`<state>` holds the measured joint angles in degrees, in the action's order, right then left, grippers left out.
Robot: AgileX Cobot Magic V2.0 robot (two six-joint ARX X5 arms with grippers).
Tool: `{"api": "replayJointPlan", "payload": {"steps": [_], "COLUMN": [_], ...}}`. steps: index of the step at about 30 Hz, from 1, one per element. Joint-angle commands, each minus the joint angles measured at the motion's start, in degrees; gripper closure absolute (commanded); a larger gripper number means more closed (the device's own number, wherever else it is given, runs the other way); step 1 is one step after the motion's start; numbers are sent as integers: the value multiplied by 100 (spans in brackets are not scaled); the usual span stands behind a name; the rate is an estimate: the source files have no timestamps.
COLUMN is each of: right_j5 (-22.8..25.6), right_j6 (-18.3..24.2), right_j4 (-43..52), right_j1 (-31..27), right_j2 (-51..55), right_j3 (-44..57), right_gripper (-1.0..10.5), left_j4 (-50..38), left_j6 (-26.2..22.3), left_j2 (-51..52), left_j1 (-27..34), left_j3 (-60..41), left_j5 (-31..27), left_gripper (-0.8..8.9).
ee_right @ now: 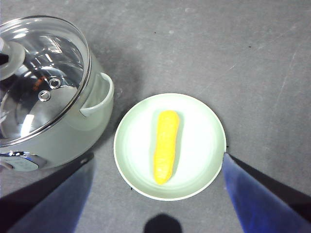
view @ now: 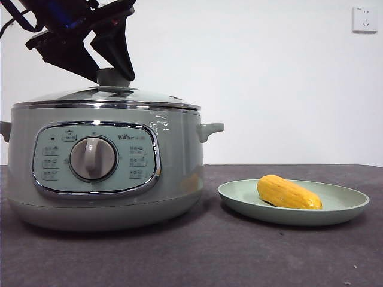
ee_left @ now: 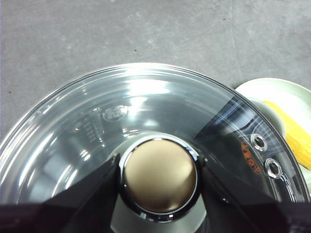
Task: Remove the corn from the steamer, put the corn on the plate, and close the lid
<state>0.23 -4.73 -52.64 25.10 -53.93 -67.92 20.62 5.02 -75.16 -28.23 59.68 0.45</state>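
Left gripper (ee_left: 159,180): my two black jaws flank the lid's knob (ee_left: 160,175), one on each side, touching or almost touching it; I cannot tell whether they press it.
Right gripper (ee_right: 155,194): my jaws are spread wide, high above the plate, holding nothing.
Lid (view: 108,97): one, clear glass with a chrome rim and a beige knob ringed in chrome; two small metal vent eyelets near the edge; it sits level on the steamer.
Steamer (view: 173,173): one, round, pale sage-green, with small side handles, a chrome-framed control panel and one central grey dial (view: 93,158).
Corn (view: 288,193): one short yellow-orange cob with rounded tapered ends, lying on its side in the middle of the plate.
Plate (view: 239,200): one, shallow, pale green, low rim, on the dark grey table (view: 239,257) just beside the steamer, not touching it.
Writing: "Bear" logo to the upper right of the dial; small orange lettering on the lid near the eyelets, too small to read.
Wall: white, with one socket (view: 364,18).
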Motion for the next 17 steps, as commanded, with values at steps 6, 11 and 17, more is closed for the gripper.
{"api": "replayJointPlan", "payload": {"steps": [6,11,17], "right_j5": [15,15,13], "right_j6": [-35,-35,-35], "right_j4": [33,31,31], "right_j1": [2,4,2], "right_j2": [-7,-7,-7], "right_j3": [31,31,31], "right_gripper": [511,511,511], "left_j4": [208,409,442], "left_j6": [-52,-52,-55], "left_j2": [-57,-57,-39], "left_j1": [-31,-31,-28], "left_j3": [74,74,76], "left_j5": [-2,2,-4], "left_gripper": [616,393,393]}}
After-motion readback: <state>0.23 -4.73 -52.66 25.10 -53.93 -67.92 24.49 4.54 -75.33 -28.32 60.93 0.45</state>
